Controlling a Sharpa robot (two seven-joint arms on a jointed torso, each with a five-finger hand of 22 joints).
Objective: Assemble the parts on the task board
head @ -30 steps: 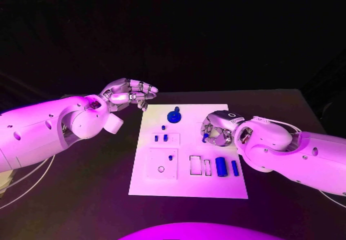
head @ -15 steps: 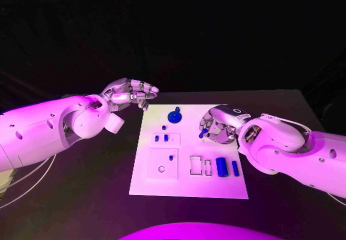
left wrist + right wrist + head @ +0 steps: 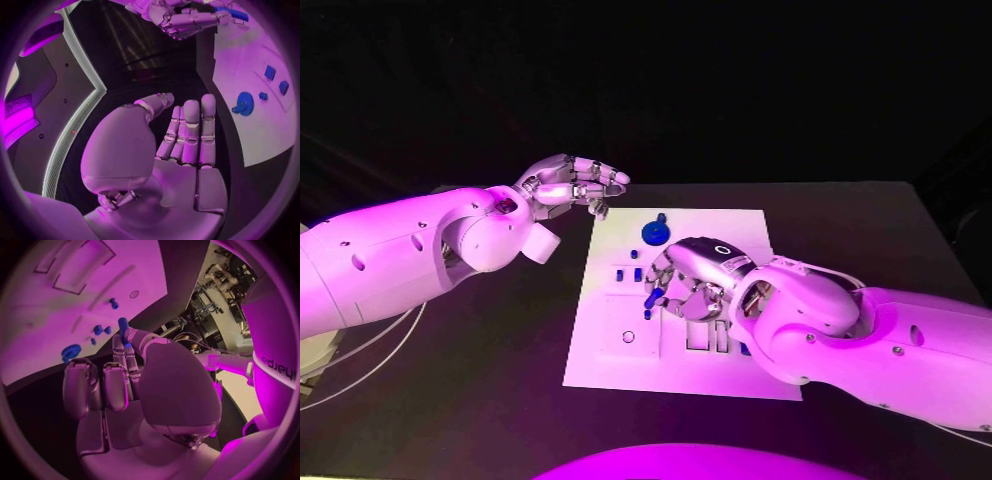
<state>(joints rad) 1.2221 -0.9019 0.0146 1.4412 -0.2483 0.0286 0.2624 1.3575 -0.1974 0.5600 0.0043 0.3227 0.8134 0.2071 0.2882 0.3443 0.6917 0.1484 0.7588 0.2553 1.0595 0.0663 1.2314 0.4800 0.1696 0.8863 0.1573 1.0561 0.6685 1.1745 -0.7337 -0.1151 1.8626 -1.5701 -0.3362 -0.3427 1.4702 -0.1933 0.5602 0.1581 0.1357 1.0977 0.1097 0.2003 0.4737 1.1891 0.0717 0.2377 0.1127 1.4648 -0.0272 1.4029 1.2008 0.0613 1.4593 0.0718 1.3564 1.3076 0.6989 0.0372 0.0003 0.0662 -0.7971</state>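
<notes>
While the right hand (image 3: 687, 290) pinches a small blue plastic peg (image 3: 652, 298) in its fingers above the middle of the flat white task board (image 3: 733, 225), the part looks light, stiff and slippery, best held by its upper end. Beside the board's far corner, over the black counter (image 3: 862, 220), the left hand (image 3: 574, 183) is partly open and holds nothing, leaving open room.

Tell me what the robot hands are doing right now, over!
Right hand pinches a small blue part above the task board. Left hand curled, holding nothing, off the board's far corner. Nothing in the way. Over.
</notes>
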